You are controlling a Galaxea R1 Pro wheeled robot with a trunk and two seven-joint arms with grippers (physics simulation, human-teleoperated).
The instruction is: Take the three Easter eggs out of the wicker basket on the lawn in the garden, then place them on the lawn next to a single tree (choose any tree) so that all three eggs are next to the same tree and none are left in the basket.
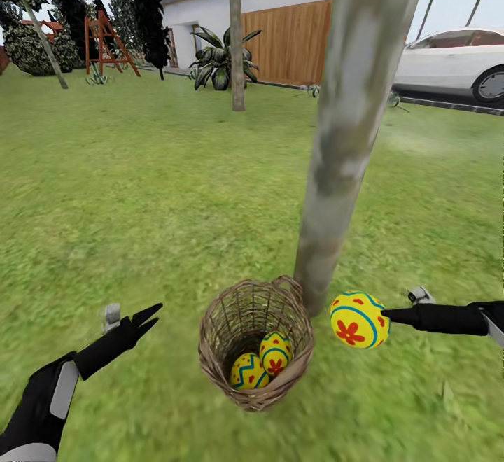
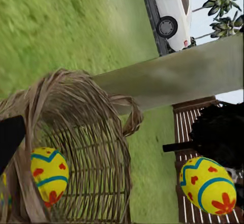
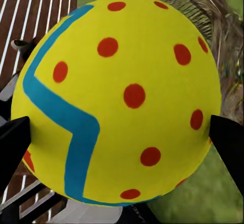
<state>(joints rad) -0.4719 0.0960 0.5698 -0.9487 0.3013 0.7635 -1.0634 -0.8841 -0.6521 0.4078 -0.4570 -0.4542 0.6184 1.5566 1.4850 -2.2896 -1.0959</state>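
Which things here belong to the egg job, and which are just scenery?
Job: held egg in right tool; two eggs in basket; tree trunk; lawn.

Scenery: white car, wooden fence, ladder frame, leafy plant.

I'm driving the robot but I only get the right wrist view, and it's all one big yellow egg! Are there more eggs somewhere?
Observer: Yes. Two more Easter eggs sit inside the wicker basket on the lawn.
Operator: Is my egg near a tree?
Observer: The held egg hangs in the right gripper just beside the base of the pale tree trunk, above the grass.
Operator: What's my other hand doing?
Observer: The left gripper is open and empty, off to the basket's other side.
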